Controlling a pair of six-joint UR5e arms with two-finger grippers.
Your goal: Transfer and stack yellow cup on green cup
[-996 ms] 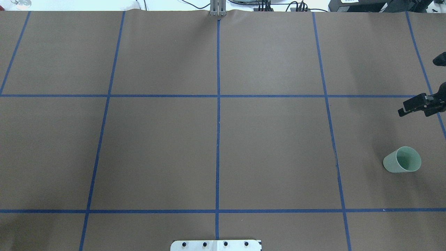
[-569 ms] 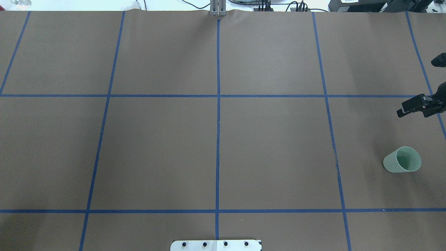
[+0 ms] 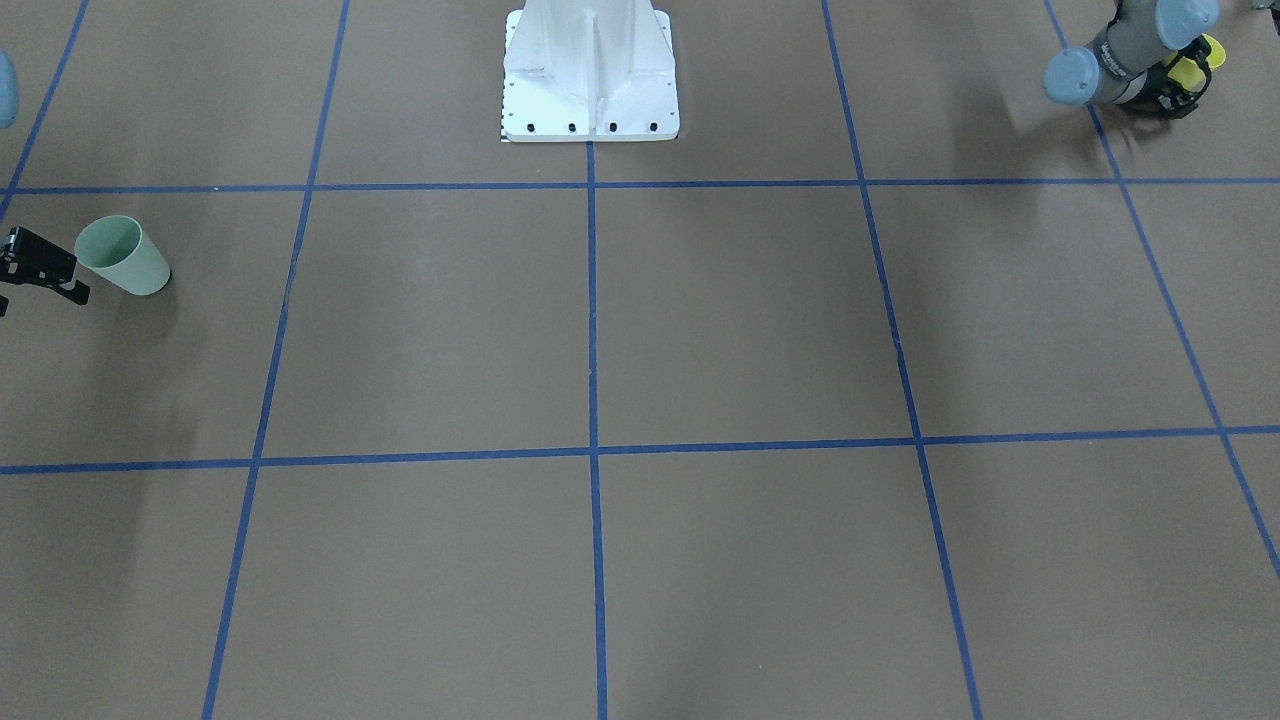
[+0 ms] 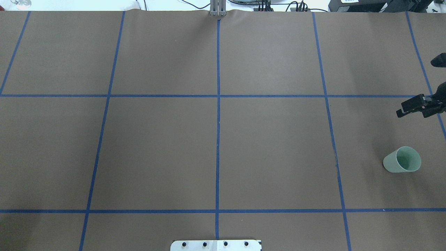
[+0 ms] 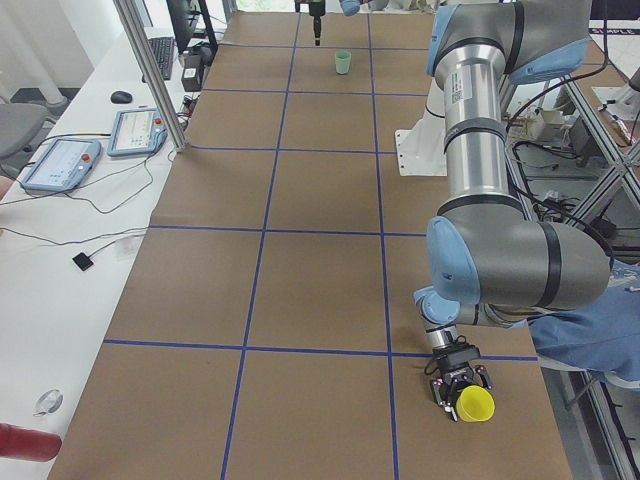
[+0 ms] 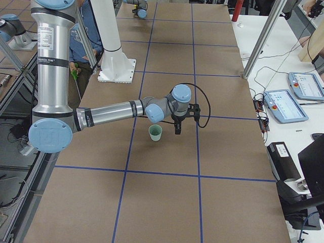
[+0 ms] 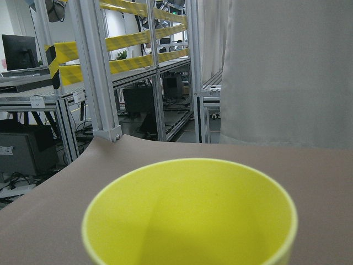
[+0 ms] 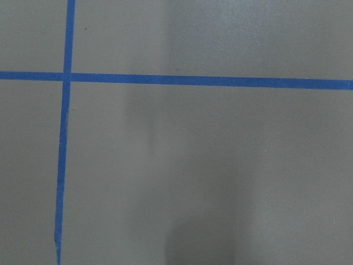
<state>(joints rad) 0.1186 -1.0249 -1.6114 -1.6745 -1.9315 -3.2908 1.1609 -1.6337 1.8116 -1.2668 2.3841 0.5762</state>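
The table (image 4: 271,153) is the biggest thing before me: flat, covered in matte brown paper and ruled into squares by blue tape (image 4: 218,139). My left arm (image 5: 480,130) is a thick grey metal tube with pale blue caps at the joints, bent down to the table at my 9 o'clock. My right arm (image 6: 111,112), of the same make, reaches out low toward 3 o'clock. My base (image 3: 590,70) is a white pedestal on a bolted plate.

The green cup (image 4: 400,161) stands upright on the paper toward my 3 o'clock, a little forward. It is smooth pale mint plastic, tapering from a wide round rim to a narrower foot, mouth up. My right claw (image 6: 186,121) is black and points down. It hangs near the cup at its 12 o'clock in the overhead view, apart from it, spread wide and holding nothing.

The yellow cup (image 5: 476,404) sits at my 9 o'clock. It is bright, glossy plastic with a thin round rim and a smooth inner wall, mouth up. My left claw (image 5: 462,388) has a black finger on each side of it; I cannot tell whether they press on it.
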